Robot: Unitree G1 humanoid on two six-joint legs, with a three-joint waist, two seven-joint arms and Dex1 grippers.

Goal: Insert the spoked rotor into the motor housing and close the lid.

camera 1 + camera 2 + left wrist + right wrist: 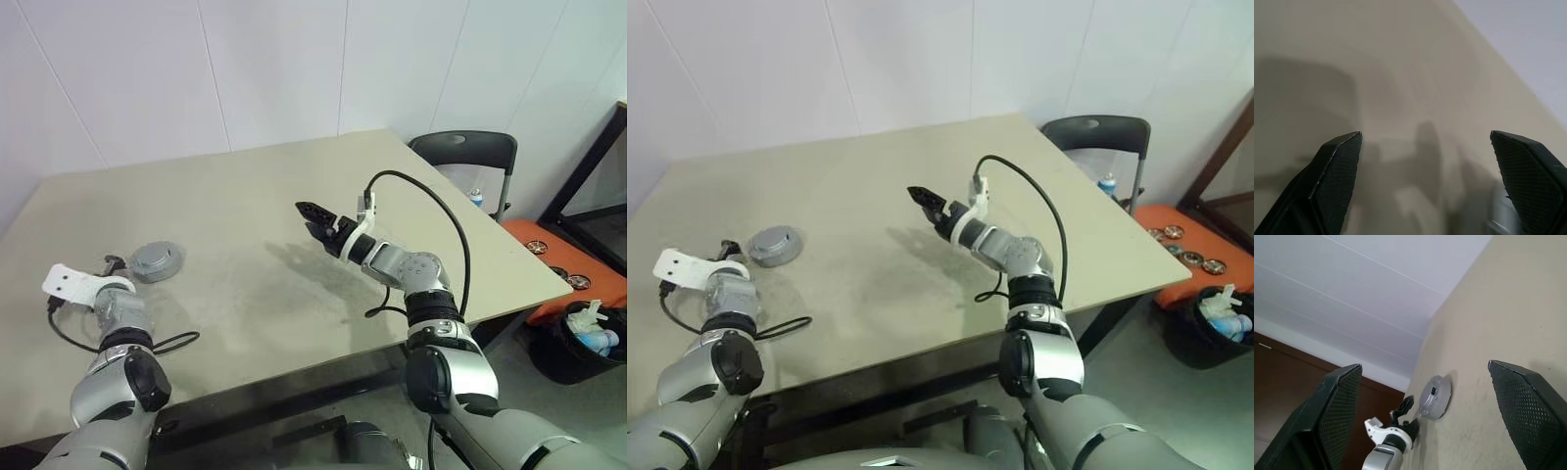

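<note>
Left gripper [111, 262]: nearest of all, just beside the motor housing [157, 260] on the side facing the robot. Its wrist view shows two black, fine-textured fingers [1337, 166] spread wide over bare tabletop with nothing between them. Judged from the closed unit beside it, it looks to have let go.

Motor housing: a round, shallow grey metal puck lying flat on the table [265, 215]. The lid [1434, 391] sits shut on top, so housing and lid read as one smooth disc with a small dark mark on its face. The spoked rotor cannot be seen; it is presumably sealed inside, though that cannot be confirmed.

Right gripper [312, 217]: well apart from the housing, further across the table and held above the surface. Its black fingers [1334, 416] are spread and empty, pointing towards the housing, as if standing by.

Table: matte beige top, lightly scuffed, with a dark edge; the housing rests close to its left side.

Beyond the housing: a dark plastic chair [465, 157] at the far right corner, and a plain white panelled wall behind.
</note>
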